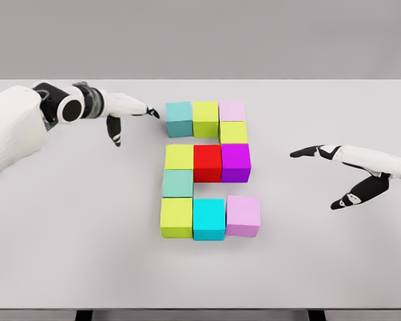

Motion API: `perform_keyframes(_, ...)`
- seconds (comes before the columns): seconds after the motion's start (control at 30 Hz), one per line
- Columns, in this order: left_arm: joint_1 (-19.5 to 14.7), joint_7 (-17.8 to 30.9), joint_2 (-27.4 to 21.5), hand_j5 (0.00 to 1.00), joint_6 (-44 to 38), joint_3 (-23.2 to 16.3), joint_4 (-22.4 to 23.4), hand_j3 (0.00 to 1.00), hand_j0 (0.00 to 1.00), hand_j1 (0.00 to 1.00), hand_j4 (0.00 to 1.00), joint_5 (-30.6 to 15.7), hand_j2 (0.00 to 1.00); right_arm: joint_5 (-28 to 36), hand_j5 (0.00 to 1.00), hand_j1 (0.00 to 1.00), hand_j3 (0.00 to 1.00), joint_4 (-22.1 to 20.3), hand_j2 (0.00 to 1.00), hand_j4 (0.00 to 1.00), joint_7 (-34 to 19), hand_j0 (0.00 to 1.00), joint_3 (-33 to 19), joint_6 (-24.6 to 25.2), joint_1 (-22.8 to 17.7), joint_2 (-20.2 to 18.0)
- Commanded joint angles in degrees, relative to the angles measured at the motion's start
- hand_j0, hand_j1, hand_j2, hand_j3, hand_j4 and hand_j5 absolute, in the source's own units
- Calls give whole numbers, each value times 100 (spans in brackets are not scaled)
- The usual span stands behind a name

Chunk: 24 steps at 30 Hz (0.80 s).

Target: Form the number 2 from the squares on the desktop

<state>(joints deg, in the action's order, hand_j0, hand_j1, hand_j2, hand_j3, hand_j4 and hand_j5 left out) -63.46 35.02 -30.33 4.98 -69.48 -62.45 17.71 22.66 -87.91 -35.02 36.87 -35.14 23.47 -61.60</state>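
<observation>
Centrally, coloured cubes (207,167) form a 2 on the desk (67,234), between the released left robot hand (123,110) and released right robot hand (341,170).

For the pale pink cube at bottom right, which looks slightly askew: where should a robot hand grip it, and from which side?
Grip the pale pink cube from above, fingers on its near and far faces. Its left face sits against the cyan cube, so pinching left-right is blocked. The right robot hand, open and on that side, probably suits best.
</observation>
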Motion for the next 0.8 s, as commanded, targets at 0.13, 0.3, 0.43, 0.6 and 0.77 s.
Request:
perform_keyframes(0.13,448,-2,-1764,100,3002,1366,-593,100,100,100,100,-1110,100,37,100,100,100,-16,100,100,2,100,-13,14,0,-1)
perform_keyframes(0.3,1608,-2,-2205,100,3002,2518,-927,100,100,100,100,-2526,100,-68,100,100,100,-7,100,100,2,100,-4,14,-18,-54)
perform_keyframes(0.43,3075,-2,-2143,100,3002,3696,-900,100,100,100,100,-3142,100,-1211,100,100,100,-51,100,100,2,100,5,14,-237,-879)
perform_keyframes(0.6,3726,-2,-2161,100,3002,3916,-856,100,100,100,100,-3687,100,-1484,100,100,100,-192,100,100,2,100,14,14,-229,-1047)
perform_keyframes(0.77,3964,-2,-2152,100,3002,3916,-839,100,100,100,100,-3687,100,-1669,100,100,100,-201,100,100,2,100,40,14,-272,-1020)
